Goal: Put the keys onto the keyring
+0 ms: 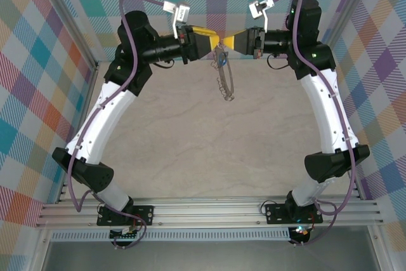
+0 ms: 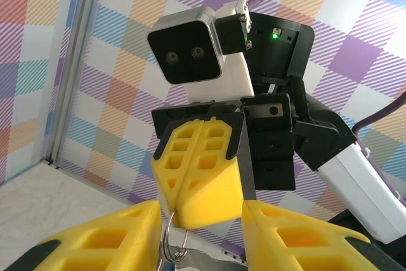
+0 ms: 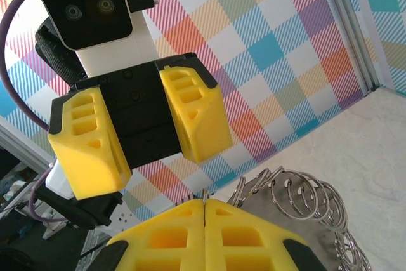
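My two grippers meet tip to tip high over the far middle of the table. The right gripper [image 1: 224, 44] [image 3: 204, 202] is shut on the thin wire of the keyring [image 1: 226, 84], which hangs down from it with its fringe of small metal loops [image 3: 298, 195]. The left gripper [image 1: 212, 44] [image 2: 202, 215] is open, its yellow fingers [image 2: 101, 236] standing either side of the right gripper's closed tip [image 2: 179, 220]. A wire loop of the ring [image 2: 172, 242] sits by the left finger's inner face. A small blue spot, the key's head [image 1: 222, 61], hangs just under the tips.
The marble-patterned tabletop [image 1: 216, 150] lies below, bounded by checkered walls [image 1: 38, 61] on the left, back and right. Both arms arch up from bases at the near rail [image 1: 209, 211].
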